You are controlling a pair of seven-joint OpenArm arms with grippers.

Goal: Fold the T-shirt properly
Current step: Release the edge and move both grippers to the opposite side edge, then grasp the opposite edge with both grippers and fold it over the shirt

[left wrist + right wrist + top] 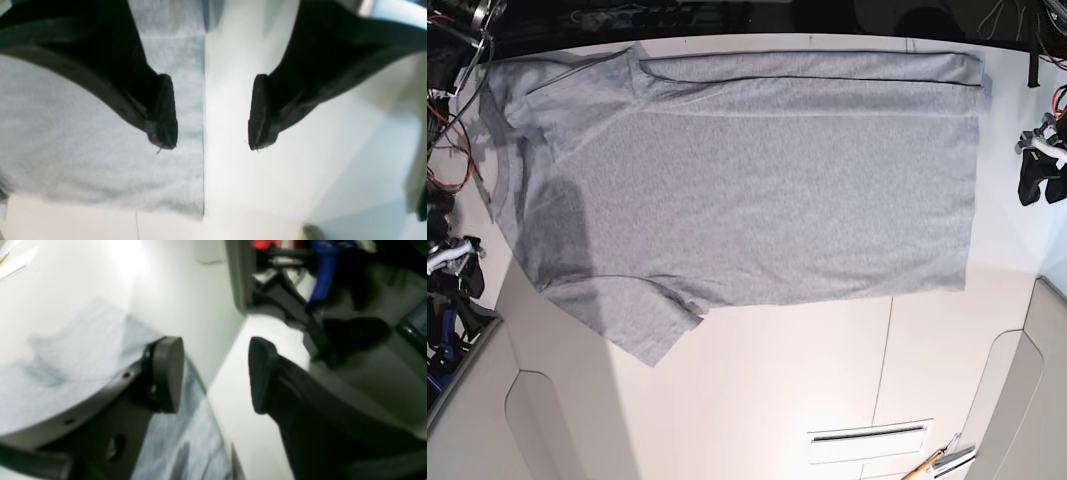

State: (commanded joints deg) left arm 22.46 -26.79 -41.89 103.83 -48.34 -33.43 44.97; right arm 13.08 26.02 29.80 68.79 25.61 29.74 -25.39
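Observation:
The heather-grey T-shirt (pixel 757 190) lies on the white table (pixel 757 400), its far long side folded in, plain side up, with its neck at the left and its hem at the right. My left gripper (pixel 211 113) is open at the hem end. In the left wrist view one fingertip (pixel 163 113) hangs over the T-shirt (pixel 66 133), the other over bare table, and the straight hem edge runs between them. In the base view the left gripper (pixel 1039 165) sits over the table's right end. My right gripper (pixel 215 376) is open and holds nothing, by the blurred T-shirt (pixel 66 373) near the left table edge, and it shows in the base view (pixel 449 262).
A pencil and a small tool (pixel 939 462) lie at the table's front right, beside a narrow slot (pixel 867 435). Cables and gear (pixel 447 120) crowd the left edge. Curved cut-outs (pixel 537 430) mark the table's front corners. Dark clutter (pixel 333 306) stands beyond the table edge.

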